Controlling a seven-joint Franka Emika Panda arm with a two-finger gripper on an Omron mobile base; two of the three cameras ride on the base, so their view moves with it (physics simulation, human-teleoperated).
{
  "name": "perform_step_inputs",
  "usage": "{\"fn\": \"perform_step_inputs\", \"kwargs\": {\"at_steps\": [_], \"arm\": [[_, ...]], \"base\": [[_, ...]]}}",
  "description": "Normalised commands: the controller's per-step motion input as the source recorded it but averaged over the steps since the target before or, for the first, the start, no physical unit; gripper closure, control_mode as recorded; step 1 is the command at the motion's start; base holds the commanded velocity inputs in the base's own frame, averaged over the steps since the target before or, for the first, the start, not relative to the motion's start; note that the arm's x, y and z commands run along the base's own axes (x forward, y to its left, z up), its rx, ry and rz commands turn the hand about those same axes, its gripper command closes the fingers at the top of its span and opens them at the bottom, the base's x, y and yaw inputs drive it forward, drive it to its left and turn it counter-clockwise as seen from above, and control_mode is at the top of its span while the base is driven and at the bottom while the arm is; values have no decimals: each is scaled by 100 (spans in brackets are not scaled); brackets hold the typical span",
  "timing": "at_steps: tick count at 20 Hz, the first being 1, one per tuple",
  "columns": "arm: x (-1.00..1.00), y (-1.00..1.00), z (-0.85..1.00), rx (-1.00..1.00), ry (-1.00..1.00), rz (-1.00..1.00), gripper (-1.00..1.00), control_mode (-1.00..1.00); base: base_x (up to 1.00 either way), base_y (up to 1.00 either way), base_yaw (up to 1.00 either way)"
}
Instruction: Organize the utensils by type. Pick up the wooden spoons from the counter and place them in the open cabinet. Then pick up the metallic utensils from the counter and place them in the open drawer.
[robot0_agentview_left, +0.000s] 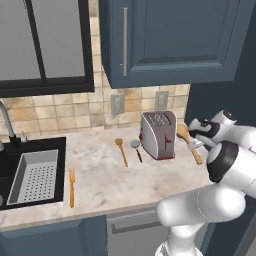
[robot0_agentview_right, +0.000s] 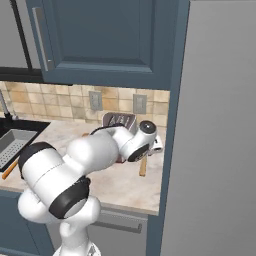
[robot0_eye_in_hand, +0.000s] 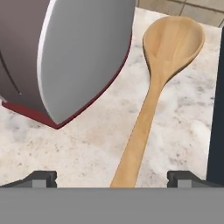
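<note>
While arm reaches low right of toaster (robot0_agentview_left: 159, 134), gripper (robot0_eye_in_hand: 112, 178) spread wide straddles wooden spoon (robot0_eye_in_hand: 162, 83) handle.

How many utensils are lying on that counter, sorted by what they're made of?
Wooden spoons: 2, one beside the toaster at, one left of it.
Wooden fork: 1, the orange one.
Metal utensils: 1, the dark-handled round-headed one.
Total: 4
</note>
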Motion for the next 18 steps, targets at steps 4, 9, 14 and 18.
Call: {"fn": "perform_step_inputs", "kwargs": {"at_steps": [4, 9, 14, 18], "arm": [[0, -9, -22, 0, 0, 0, -100, -100], [9, -7, -26, 0, 0, 0, -100, -100], [22, 0, -14, 0, 0, 0, -100, -100], [21, 0, -9, 0, 2, 0, -100, -100]], "base": [[0, 0, 0], [0, 0, 0], [0, 0, 0], [0, 0, 0]]}}
